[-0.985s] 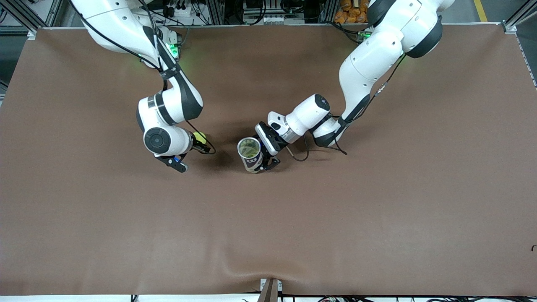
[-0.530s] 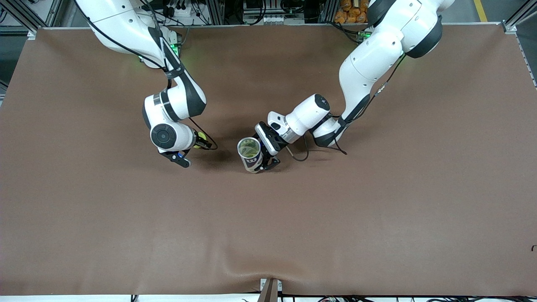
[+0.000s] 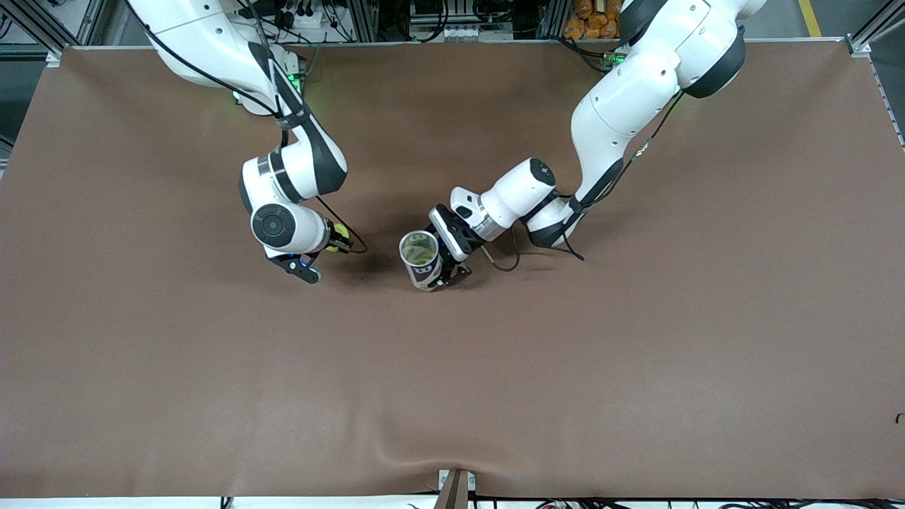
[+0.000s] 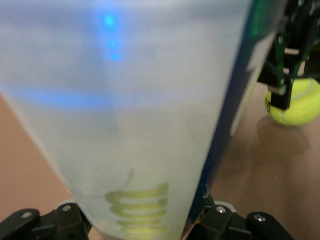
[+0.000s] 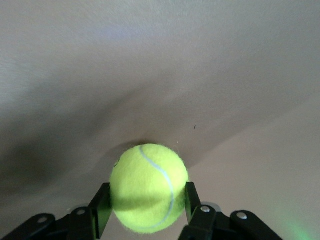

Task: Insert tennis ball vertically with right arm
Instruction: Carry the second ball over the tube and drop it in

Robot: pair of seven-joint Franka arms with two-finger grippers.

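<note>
My right gripper point(image 3: 338, 239) is shut on a yellow-green tennis ball point(image 3: 341, 230), low over the brown mat beside the tube, toward the right arm's end. The right wrist view shows the ball point(image 5: 149, 187) clamped between both black fingers point(image 5: 101, 209). My left gripper point(image 3: 440, 268) is shut on a clear tennis-ball tube point(image 3: 421, 259) that stands about upright, its open mouth up, with something yellow-green inside. The tube point(image 4: 135, 125) fills the left wrist view. The ball point(image 4: 296, 102) in the right gripper point(image 4: 282, 95) shows past it.
The brown mat point(image 3: 495, 382) covers the whole table. A cable point(image 3: 505, 265) loops from the left wrist onto the mat beside the tube. Racks and cables stand along the table edge at the arms' bases.
The right arm's wrist has shifted a little toward the tube with its gripper open, mostly in the first half second, and the gripper has then shut on the ball. The left arm and the tube have not moved.
</note>
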